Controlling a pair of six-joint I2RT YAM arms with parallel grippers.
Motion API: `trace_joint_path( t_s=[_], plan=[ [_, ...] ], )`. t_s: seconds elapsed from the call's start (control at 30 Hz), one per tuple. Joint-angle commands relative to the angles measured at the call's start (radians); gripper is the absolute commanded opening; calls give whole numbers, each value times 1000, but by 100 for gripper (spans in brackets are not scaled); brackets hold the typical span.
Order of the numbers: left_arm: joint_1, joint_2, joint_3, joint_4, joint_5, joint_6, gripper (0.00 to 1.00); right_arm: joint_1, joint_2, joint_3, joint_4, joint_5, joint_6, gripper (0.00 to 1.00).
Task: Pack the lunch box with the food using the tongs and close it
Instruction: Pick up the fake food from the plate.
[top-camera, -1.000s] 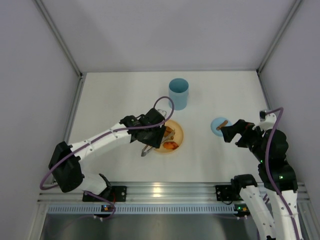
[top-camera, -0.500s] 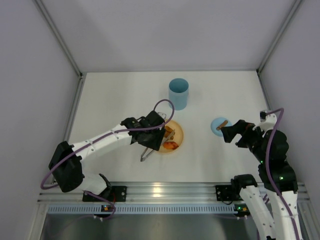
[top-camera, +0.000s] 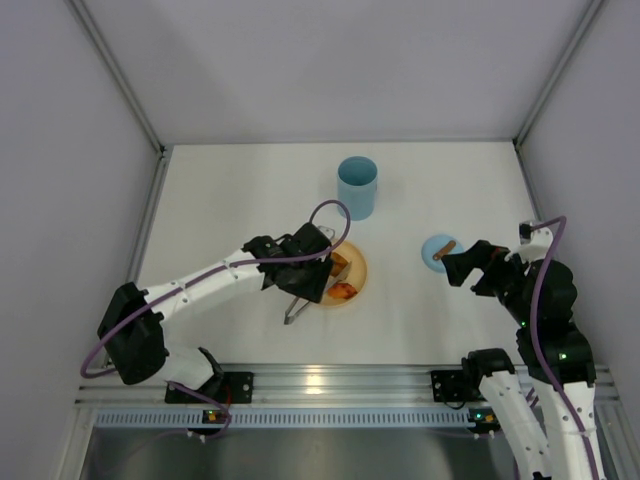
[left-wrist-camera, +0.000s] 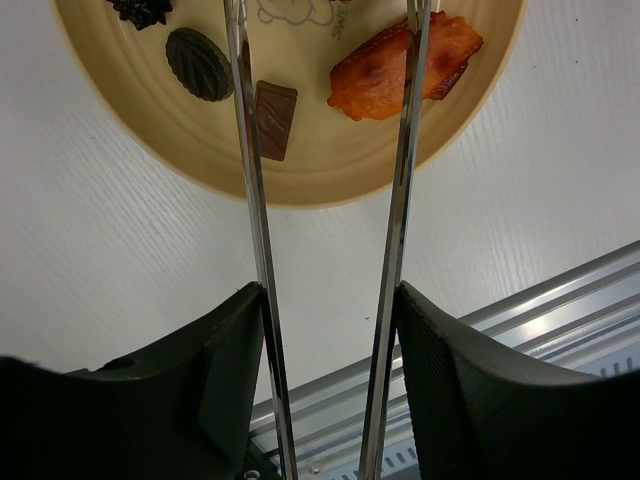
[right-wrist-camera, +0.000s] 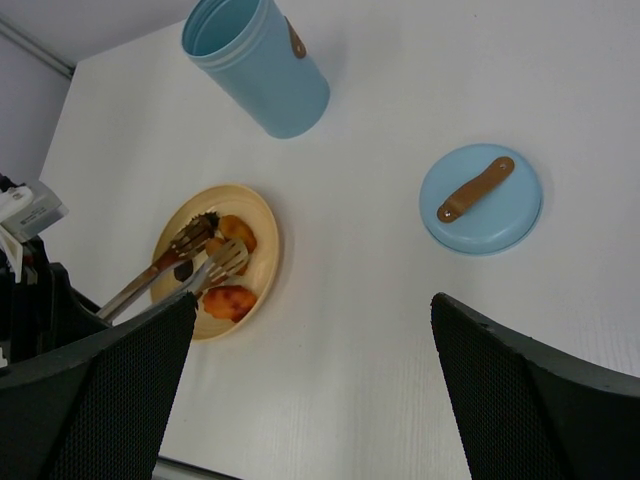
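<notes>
The white, finely grained bench carries an upright light-blue plastic lunch box. This smooth open cylinder stands beyond the round yellow-orange plate, apart from both hands. A flat blue lid with a brown tab lies just ahead of the right hand, whose fingers are spread wide and hold nothing. The left hand pinches the slim silver tongs, whose tips reach over the plate's food, including a glazed orange-red piece and a ridged dark oval.
</notes>
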Motion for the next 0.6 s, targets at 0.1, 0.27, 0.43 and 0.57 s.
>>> trace_joint_path(
  t_s=[0.1,0.27,0.43,0.57],
  plan=[
    [-11,-16,44,7,6,-8,60,-14,-2,36,-24,11,-19,99],
    [-15,5,82,-21,-1,0,60,-14,-1,48,-29,14,-22,100],
    [-17,19,98,-33,-3,6,60,-14,5,49,-29,18,-26,100],
    [-18,28,92,-32,-4,6,60,-14,10,48,-26,15,-28,100]
  ],
)
